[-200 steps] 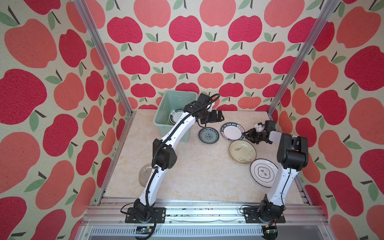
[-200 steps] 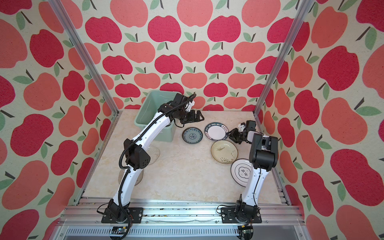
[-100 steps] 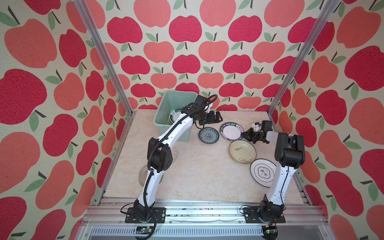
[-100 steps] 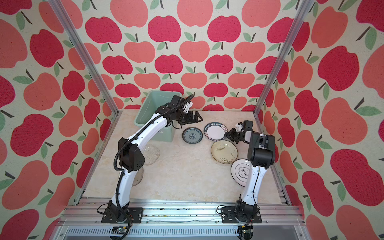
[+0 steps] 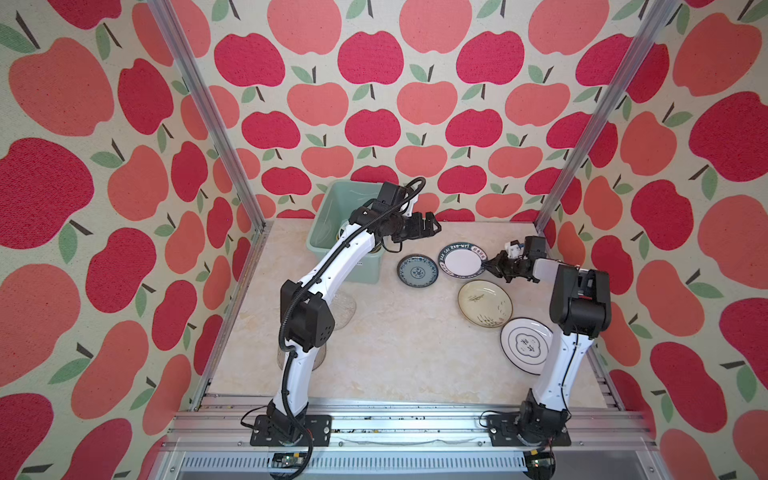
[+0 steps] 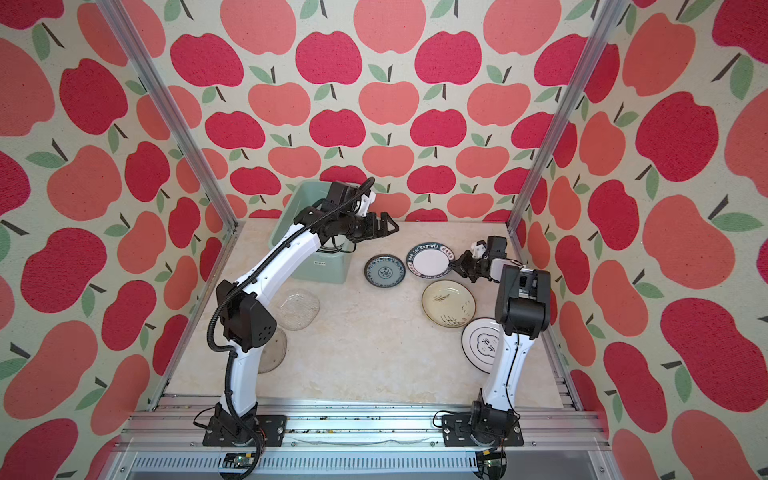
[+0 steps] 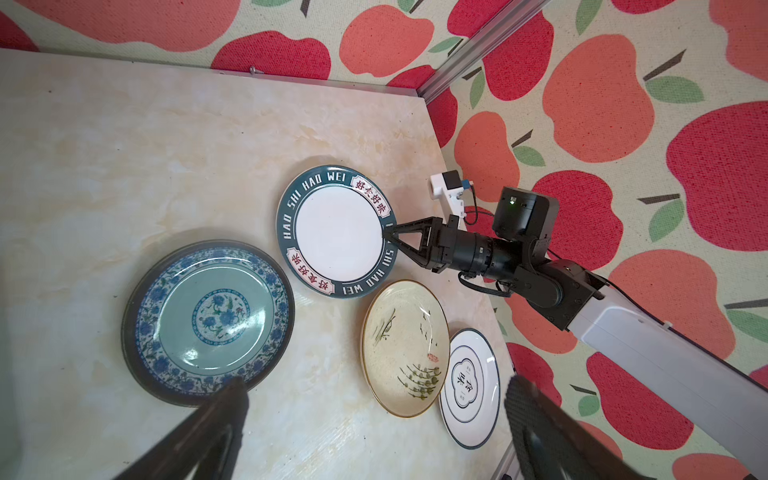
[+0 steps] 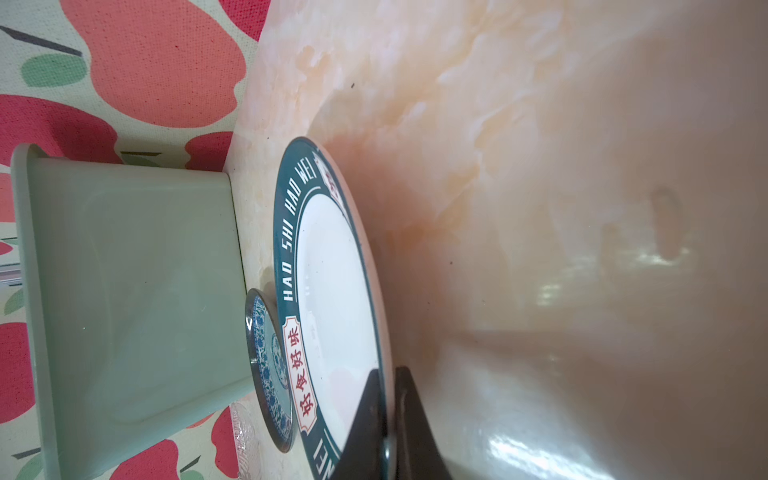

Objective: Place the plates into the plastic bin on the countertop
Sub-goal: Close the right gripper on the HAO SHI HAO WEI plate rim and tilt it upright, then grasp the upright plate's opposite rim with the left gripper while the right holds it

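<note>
Starting with the lettered plate, dark-rimmed and white in the middle: held just off the countertop near its far edge, toward the far right corner, not yet in the plastic bin. Pinched at the rim side nearest the right edge by the right gripper, clamped thin with one finger over the lip and one under it, seemingly for want of any other hold on a flat dish. Approached low and almost level with the surface, probably to slip that lower finger beneath. Lift of the gripped edge: slight.

Just beside, toward the bin, the small blue-patterned plate. Nearer the front, along the right edge, the cream plate and the white black-lined plate. Toward the left edge, one clear glass plate and a second glass plate, both partly hidden by the left arm.

At the far edge, toward the left corner, the bin, with something inside too hidden to name. Just past its right rim, the left gripper, spread wide and empty, likely held off the bin's mouth for the incoming plate.
</note>
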You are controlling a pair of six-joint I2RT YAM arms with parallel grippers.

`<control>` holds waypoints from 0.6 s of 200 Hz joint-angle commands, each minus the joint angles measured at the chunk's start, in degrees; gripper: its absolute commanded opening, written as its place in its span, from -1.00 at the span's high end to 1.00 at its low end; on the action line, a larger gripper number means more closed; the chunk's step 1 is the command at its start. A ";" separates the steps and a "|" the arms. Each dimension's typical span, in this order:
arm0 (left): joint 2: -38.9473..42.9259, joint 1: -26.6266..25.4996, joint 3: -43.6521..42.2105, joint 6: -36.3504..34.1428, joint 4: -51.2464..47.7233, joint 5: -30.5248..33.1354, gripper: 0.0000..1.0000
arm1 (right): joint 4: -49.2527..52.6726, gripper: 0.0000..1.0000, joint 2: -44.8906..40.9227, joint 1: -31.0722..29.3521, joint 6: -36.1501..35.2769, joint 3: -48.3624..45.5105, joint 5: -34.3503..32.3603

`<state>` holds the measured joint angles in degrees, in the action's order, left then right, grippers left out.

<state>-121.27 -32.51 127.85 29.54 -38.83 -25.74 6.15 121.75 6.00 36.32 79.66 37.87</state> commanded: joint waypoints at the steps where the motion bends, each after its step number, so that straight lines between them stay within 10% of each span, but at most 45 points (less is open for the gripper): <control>1: 5.03 -0.45 -1.26 1.72 1.30 1.37 -0.97 | -1.34 1.00 -7.35 -0.20 4.93 0.84 0.97; 120: 35.38 2.53 -32.80 10.62 8.14 -1.16 -0.90 | 7.04 1.00 -37.54 -6.21 8.48 -8.81 4.63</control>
<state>-90.98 -31.40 99.77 38.20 -31.99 -25.10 10.66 89.58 1.67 42.78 73.91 39.31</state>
